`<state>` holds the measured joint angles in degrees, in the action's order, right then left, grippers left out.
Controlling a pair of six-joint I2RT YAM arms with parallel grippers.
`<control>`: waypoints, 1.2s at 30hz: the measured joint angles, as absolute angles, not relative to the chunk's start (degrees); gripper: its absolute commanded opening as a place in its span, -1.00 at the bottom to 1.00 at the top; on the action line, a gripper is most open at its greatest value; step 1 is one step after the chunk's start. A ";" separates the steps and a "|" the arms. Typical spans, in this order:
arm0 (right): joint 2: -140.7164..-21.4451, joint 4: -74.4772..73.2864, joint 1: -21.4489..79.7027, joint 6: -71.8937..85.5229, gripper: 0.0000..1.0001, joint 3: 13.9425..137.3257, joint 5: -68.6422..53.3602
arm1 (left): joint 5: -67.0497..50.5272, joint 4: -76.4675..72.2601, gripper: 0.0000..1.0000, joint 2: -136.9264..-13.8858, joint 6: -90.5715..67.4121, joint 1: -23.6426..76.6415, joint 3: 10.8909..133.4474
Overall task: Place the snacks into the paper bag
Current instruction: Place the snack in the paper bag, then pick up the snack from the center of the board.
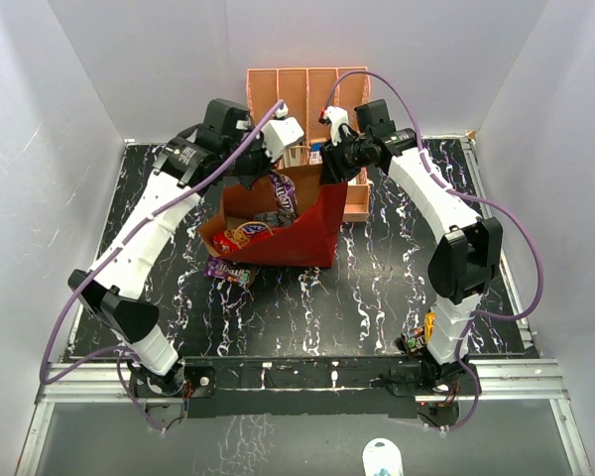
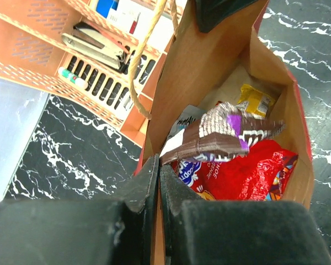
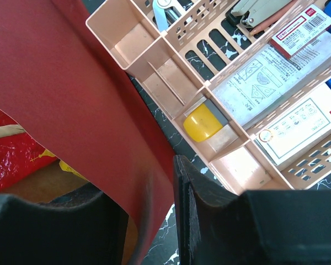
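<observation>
The paper bag (image 1: 312, 233) sits tilted at the middle of the black marbled table (image 1: 377, 297), its mouth open toward the left, just in front of the peach organizer (image 1: 307, 84). Inside it lie a red chip bag (image 2: 248, 174), with a purple candy wrapper (image 2: 226, 132) held above that, and a yellow packet (image 2: 254, 99) deeper in. A second purple wrapper (image 1: 228, 268) lies on the table just outside the mouth's near corner. Small yellow and dark packets (image 1: 418, 340) lie well apart from the bag, by the base of the right arm (image 1: 461, 263). The left gripper (image 2: 157, 174) has its fingers pressed together on the end of the first purple wrapper. The right gripper (image 3: 165, 187) pinches the dark-red wall on the far side, beside the organizer.
</observation>
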<state>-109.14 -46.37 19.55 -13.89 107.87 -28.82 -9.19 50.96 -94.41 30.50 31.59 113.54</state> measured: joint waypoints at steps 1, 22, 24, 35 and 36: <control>-109.14 -46.37 19.55 -13.91 -0.27 107.87 -28.80 | -8.71 50.09 -0.80 -94.41 30.28 31.81 112.57; -109.14 -46.44 19.55 -14.70 -0.27 107.90 -28.64 | -12.36 49.15 0.31 -83.46 27.33 28.21 106.72; -109.14 -46.46 19.55 -14.70 -0.27 107.90 -28.62 | -14.26 49.41 0.38 -80.47 26.50 23.92 106.34; -109.14 -46.50 19.55 -14.70 -0.27 107.94 -28.64 | -17.21 51.64 0.44 -66.00 20.05 2.98 87.96; -109.14 -46.50 19.55 -14.72 -0.27 107.94 -28.64 | -17.17 51.70 0.44 -65.71 19.81 1.96 85.58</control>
<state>-109.14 -46.50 19.55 -14.72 107.94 -28.64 -17.17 51.70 -65.71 19.81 1.96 85.58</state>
